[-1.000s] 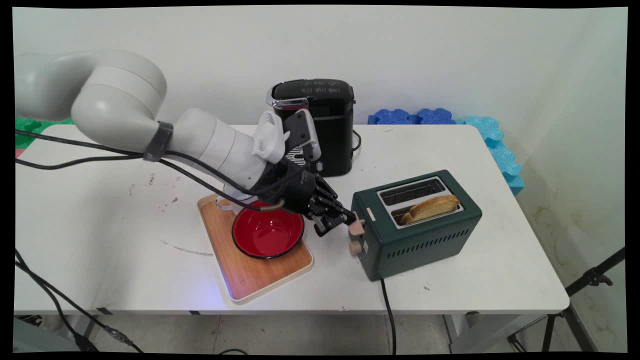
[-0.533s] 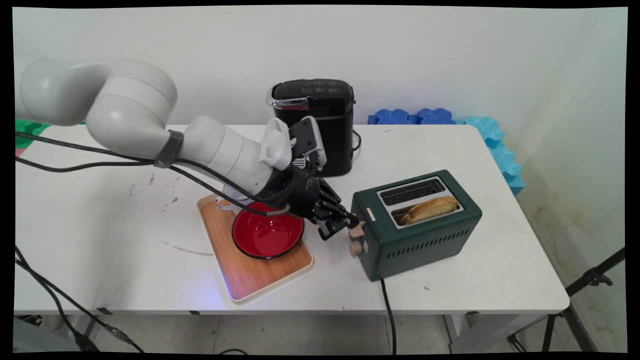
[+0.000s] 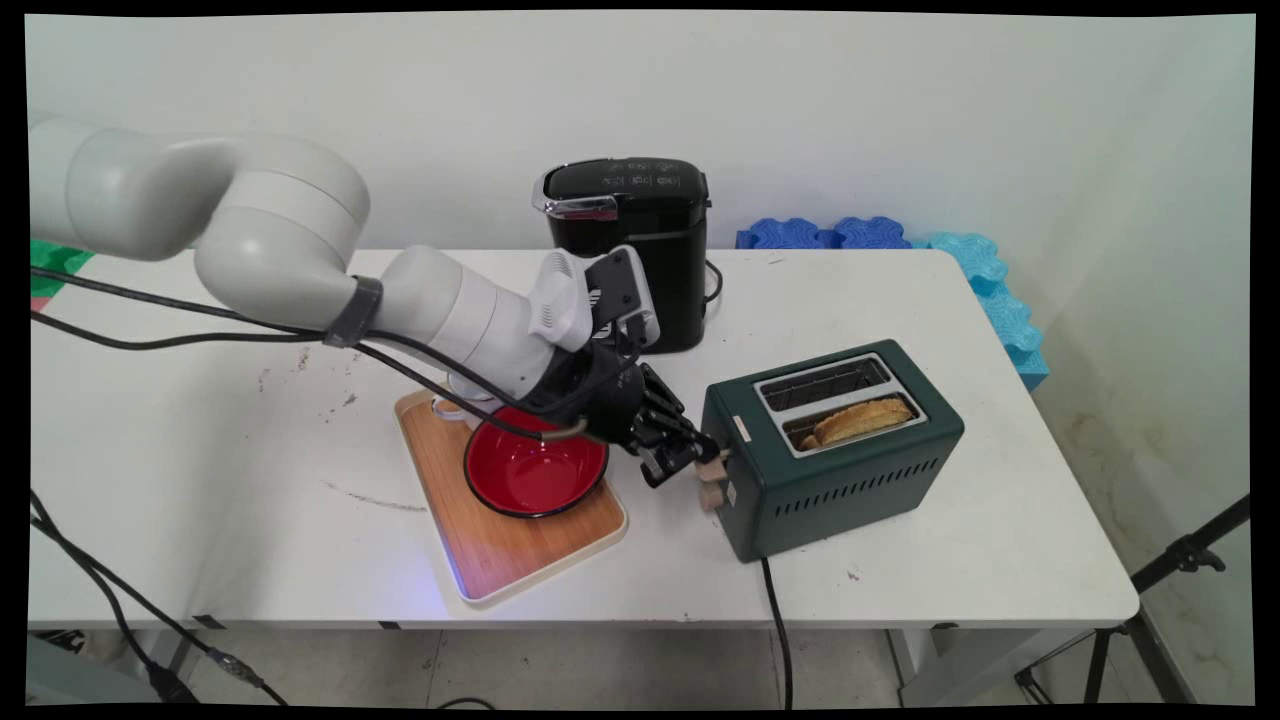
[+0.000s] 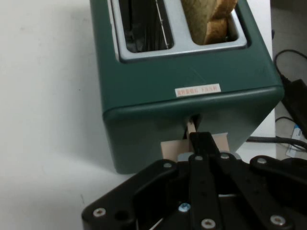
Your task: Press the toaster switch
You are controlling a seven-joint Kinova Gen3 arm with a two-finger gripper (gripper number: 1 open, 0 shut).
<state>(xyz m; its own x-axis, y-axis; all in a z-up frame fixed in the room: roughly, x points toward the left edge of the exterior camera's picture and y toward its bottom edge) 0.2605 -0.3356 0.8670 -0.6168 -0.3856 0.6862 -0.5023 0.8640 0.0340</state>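
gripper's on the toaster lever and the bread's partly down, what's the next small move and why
Probably keep pressing the lever straight down. The gripper sits on top of the beige lever at the green toaster's end, and the bread slice still pokes above its slot, so the lever likely hasn't reached the bottom. The knob below lies close, so a steady vertical push seems safest.

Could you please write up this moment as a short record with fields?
gripper: black two-finger gripper, fingers together on the beige lever of the dark green two-slot toaster
bread: toasted slice in the nearer slot, far slot empty
left of toaster: red bowl on a wooden tray
behind: black coffee machine
surface: white table
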